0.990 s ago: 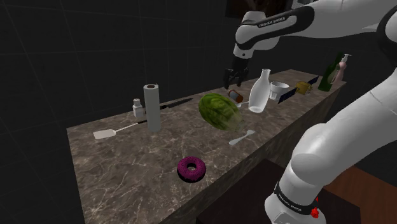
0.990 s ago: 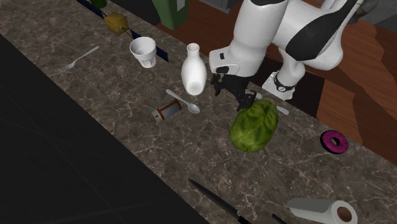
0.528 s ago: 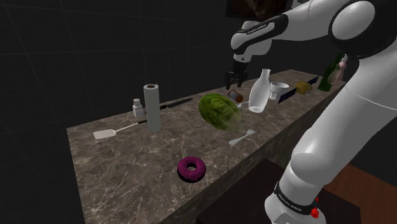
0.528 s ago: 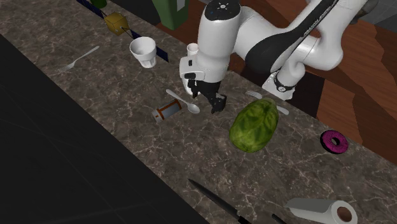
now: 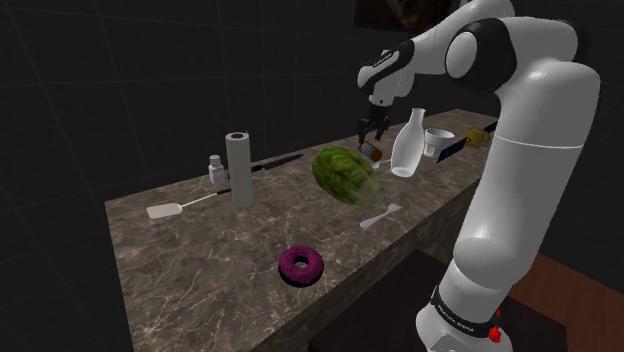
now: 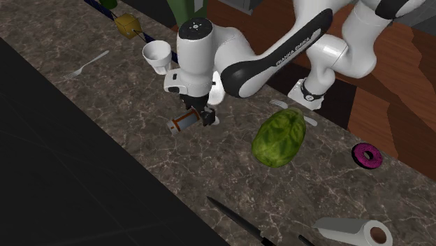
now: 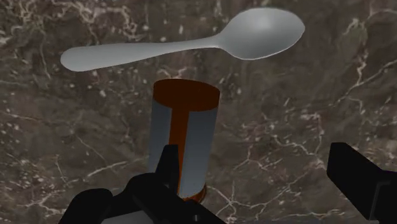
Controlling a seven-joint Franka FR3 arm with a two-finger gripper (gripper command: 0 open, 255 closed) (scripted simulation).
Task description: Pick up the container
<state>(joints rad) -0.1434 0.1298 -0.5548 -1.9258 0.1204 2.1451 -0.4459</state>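
End effector [image 7: 261, 181] spread over the lying container [image 7: 184, 137]
The orange, grey-labelled container lies on the marbled bench [image 7: 299, 108], just short of a grey spoon [image 7: 191, 46]. One finger overlaps its side, the other stands well clear.

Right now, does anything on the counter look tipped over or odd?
Yes. The small orange container with a grey label lies on its side on the marble counter, next to the spoon. It sits near one of the gripper's open jaws, not centred between them.

Container [image 7: 184, 137] end behind tool [image 7: 254, 156], knife [image 6: 234, 218] cut by edge
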